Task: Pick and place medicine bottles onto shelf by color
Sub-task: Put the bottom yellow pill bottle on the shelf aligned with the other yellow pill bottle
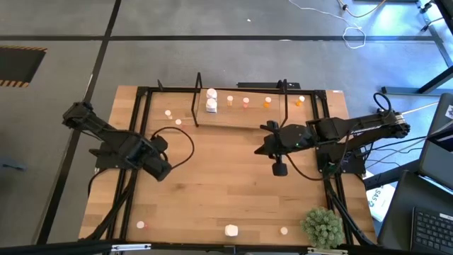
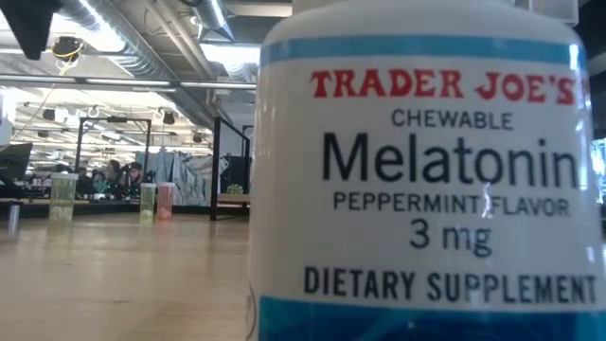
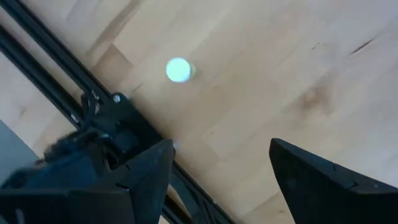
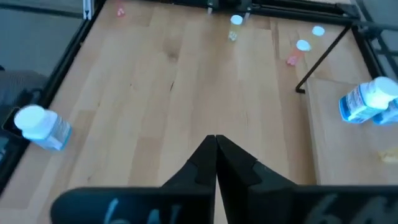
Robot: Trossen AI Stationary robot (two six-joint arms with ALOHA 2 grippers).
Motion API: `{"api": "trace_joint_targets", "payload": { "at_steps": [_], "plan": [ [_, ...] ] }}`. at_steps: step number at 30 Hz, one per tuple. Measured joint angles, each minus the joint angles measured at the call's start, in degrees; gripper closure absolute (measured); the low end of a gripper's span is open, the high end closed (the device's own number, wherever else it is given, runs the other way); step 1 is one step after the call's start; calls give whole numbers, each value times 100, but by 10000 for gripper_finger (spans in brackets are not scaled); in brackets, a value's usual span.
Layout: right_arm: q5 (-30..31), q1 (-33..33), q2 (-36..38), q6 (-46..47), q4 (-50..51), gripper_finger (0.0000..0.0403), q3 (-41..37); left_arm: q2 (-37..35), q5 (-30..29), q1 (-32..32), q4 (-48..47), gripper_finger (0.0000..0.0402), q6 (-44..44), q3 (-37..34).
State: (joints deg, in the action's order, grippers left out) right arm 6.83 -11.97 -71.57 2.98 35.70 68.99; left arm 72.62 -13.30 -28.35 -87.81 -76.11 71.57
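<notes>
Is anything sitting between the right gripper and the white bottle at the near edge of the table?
Nothing visible does. In the high view the right gripper, shut and empty, sits mid-table, and only bare wood lies between it and the white bottle near the front edge. The green plant stands off to the side.

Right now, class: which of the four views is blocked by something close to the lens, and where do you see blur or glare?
Low view: a white bottle right at the lens fills most of the picture, its label sharp, the room behind soft. Left wrist view: the pale bottle cap glows with a blurred edge. High view: bright glare on the floor at the upper right.
</notes>
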Motion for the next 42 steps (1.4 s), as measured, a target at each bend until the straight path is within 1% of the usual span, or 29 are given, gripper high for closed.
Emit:
{"api": "trace_joint_targets", "payload": {
  "at_steps": [5, 9, 11, 18, 26, 29, 33, 38, 42],
  "plan": [
    [-1, 0, 0, 281, 0, 388, 2, -4, -112, 305, 136, 139, 427, -176],
    [-2, 0, 0, 273, -2, 388, 2, -4, 158, 585, 449, 139, 891, -673],
    [-1, 0, 0, 271, -2, 388, 0, 0, 191, 695, 629, 139, 1088, -922],
    [-2, 0, -2, 264, 0, 388, 1, 0, 191, 1204, 1417, 139, 1374, -1664],
    [0, 0, -4, 256, 0, 388, 2, 0, 196, 1724, 1755, 139, 1550, -2351],
    [0, 0, -4, 236, 0, 388, 2, 0, 262, 1888, 2101, 139, 1727, -2504],
    [0, 0, -4, 236, 0, 388, 2, 0, 282, 2079, 2272, 139, 1973, -2606],
    [0, 0, -4, 236, 0, 388, 2, 0, 252, 2349, 2326, 139, 1967, -2719],
    [0, 0, -4, 236, 0, 388, 2, 0, 243, 2421, 2325, 139, 1961, -2801]
  ]
}}
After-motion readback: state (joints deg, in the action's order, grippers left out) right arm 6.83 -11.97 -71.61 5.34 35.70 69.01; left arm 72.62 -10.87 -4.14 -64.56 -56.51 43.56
